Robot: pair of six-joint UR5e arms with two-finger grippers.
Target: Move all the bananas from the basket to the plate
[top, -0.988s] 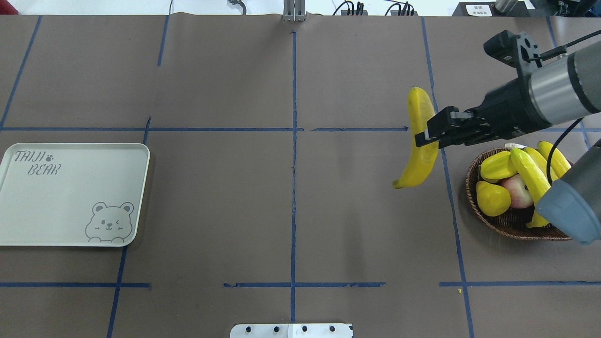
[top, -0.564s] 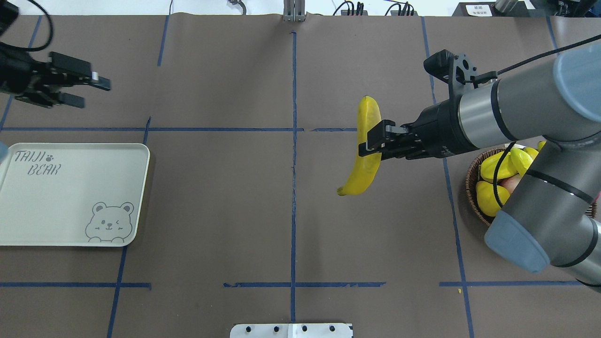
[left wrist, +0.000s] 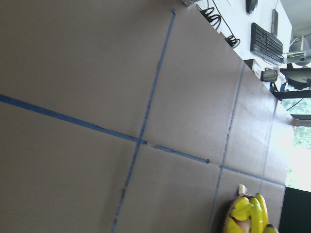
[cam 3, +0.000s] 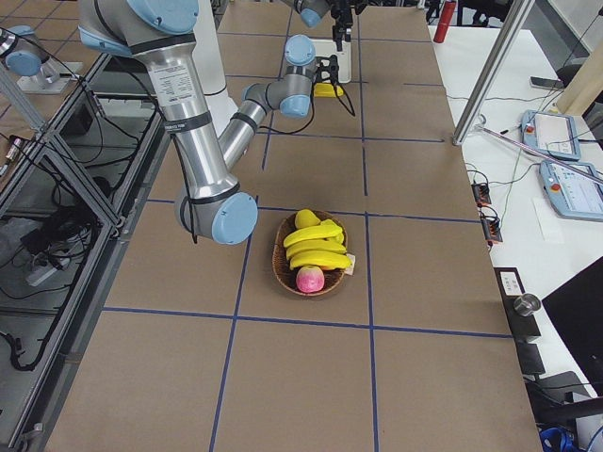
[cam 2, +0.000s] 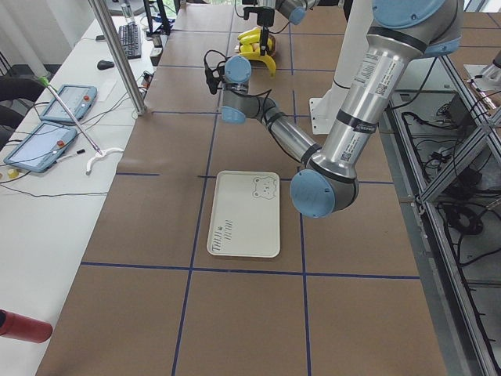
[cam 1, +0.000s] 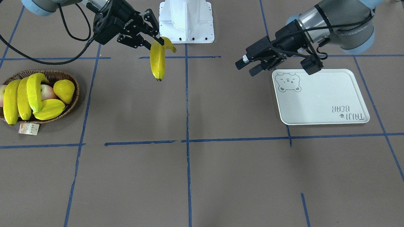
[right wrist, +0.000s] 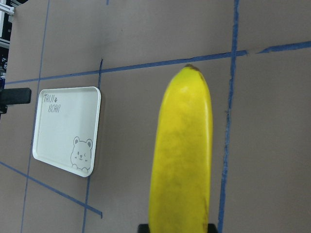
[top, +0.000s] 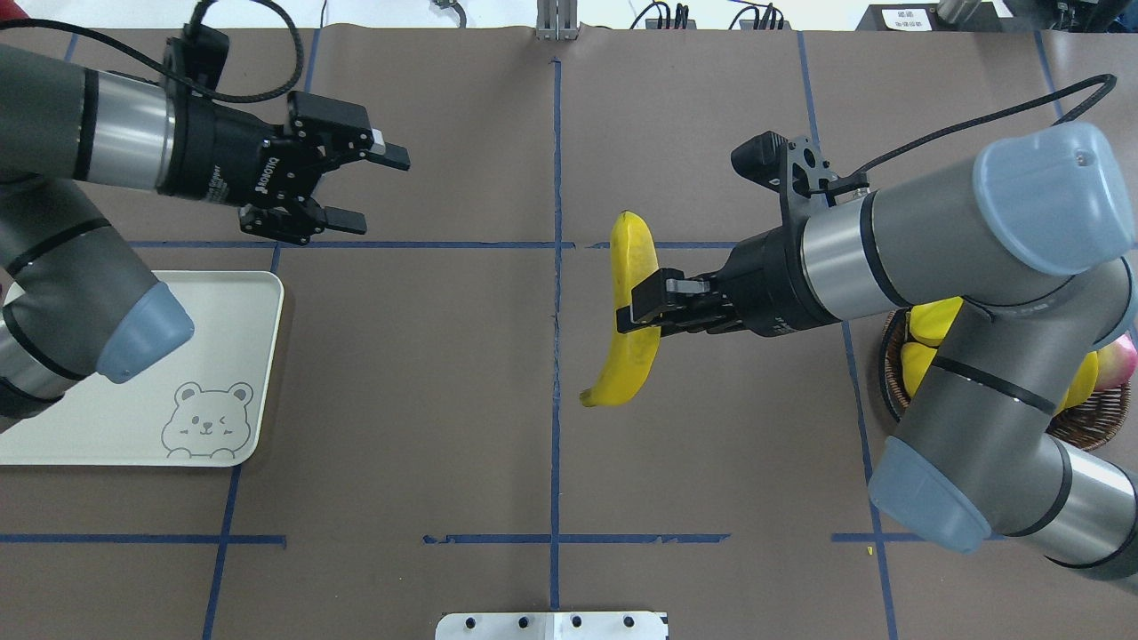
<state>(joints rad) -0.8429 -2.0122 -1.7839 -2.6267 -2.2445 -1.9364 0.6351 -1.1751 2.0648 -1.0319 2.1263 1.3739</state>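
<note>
My right gripper point(top: 637, 313) is shut on one yellow banana point(top: 631, 258) and holds it in the air near the table's centre line. The banana also shows in the front view point(cam 1: 157, 61) and the right wrist view point(right wrist: 182, 155). Three more bananas point(cam 1: 23, 97) lie in the dark wicker basket point(cam 1: 75, 94) at my right. In the overhead view my right arm hides most of the basket point(top: 1089, 427). The pale bear plate point(top: 222, 338) lies bare at my left. My left gripper point(top: 378, 191) is open and empty, in the air just beyond the plate's far right corner.
The basket also holds a yellow starfruit point(cam 1: 49, 108), a yellow pear point(cam 1: 64, 90) and a reddish round fruit point(cam 1: 46, 91). A paper tag point(cam 1: 29, 128) lies beside the basket. The white robot base point(cam 1: 186, 20) stands at the table's near edge.
My right gripper has carried the banana left, from beside the basket to near the centre line. My left arm has come in from the left and reached right, still open.
</note>
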